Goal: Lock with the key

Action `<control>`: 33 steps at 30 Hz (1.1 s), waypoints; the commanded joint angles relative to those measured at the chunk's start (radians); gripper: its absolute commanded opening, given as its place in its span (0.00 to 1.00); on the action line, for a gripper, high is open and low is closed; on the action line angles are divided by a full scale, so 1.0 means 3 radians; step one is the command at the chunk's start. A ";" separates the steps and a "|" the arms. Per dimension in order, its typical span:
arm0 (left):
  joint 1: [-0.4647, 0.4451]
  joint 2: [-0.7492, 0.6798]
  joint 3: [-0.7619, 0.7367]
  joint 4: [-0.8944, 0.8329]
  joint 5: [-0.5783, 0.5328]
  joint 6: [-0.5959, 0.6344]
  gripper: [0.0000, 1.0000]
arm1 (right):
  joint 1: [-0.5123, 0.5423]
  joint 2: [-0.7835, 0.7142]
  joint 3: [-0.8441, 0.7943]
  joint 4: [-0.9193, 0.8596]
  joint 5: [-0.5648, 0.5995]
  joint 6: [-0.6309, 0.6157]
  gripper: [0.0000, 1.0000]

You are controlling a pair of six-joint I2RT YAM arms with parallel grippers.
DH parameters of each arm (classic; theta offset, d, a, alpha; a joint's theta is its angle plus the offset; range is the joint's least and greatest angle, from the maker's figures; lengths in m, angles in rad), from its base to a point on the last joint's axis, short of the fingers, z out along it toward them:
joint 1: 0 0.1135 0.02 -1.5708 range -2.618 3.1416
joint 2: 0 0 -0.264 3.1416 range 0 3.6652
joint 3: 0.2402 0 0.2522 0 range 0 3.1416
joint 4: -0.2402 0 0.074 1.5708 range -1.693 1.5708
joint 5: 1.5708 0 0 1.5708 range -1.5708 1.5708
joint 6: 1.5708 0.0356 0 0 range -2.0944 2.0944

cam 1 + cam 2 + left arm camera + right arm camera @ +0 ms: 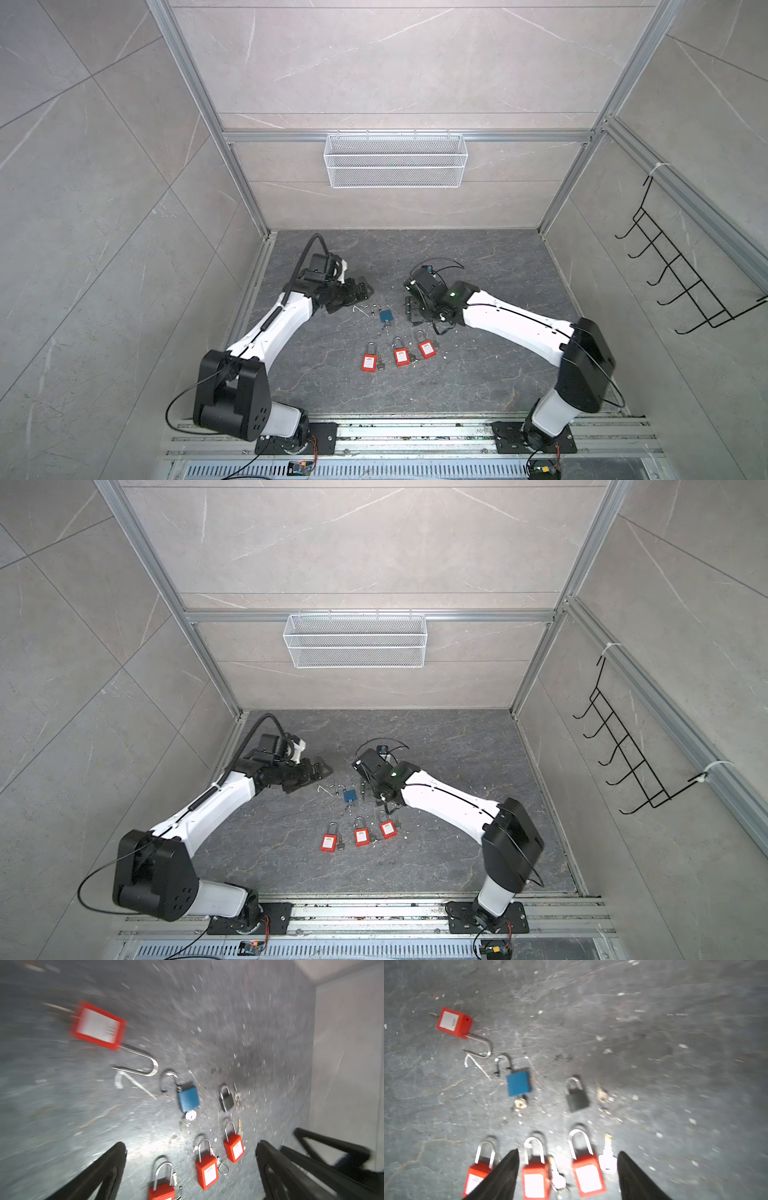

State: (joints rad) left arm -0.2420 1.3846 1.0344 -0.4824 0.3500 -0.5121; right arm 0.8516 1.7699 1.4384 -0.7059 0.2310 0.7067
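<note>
1. Found blue padlock (386,316) flat on counter (478,374), just beyond the middle of the row of three red padlocks (402,356); shackle swung open, key (520,1103) seated in its base.
2. Noted left jaws spread wide and empty beyond the row's left end; right jaws parted, holding nothing, beyond its right end.
3. Judged the lock small, rigid, smooth-sided and liable to skid. Recommended pinching the body across its flat faces, pressing the shackle home, then turning the key by its head.
</note>
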 commanded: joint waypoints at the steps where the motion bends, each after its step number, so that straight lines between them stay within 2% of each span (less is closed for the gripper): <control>1: 0.0170 -0.0197 -0.0155 -0.0232 0.0097 0.0115 0.99 | 0.0084 0.0511 0.0482 -0.0444 -0.0207 0.0021 0.75; 6: 0.0279 -0.0334 -0.0331 -0.0251 0.0102 0.0166 0.99 | 0.0091 0.1252 0.1328 -0.0867 -0.0326 -0.0094 0.74; 10: 0.0325 -0.0315 -0.0362 -0.0272 0.0142 0.0203 0.99 | 0.0110 0.1691 0.1869 -0.1117 -0.0438 -0.0156 0.70; 19: 0.0357 -0.0333 -0.0400 -0.0269 0.0173 0.0294 0.99 | 0.0132 0.2495 0.2952 -0.1792 -0.0280 -0.0198 0.68; 27: 0.0395 -0.0385 -0.0431 -0.0308 0.0131 0.0355 0.99 | 0.0131 0.2878 0.3409 -0.2002 -0.0219 -0.0242 0.62; 33: 0.0402 -0.0387 -0.0416 -0.0334 0.0122 0.0388 0.99 | 0.0124 0.2976 0.3504 -0.2027 -0.0187 -0.0272 0.54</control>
State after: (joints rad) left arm -0.1284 1.2926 0.9047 -0.5617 0.3763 -0.4213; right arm 0.8825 2.6236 2.4649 -1.2633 0.1497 0.6411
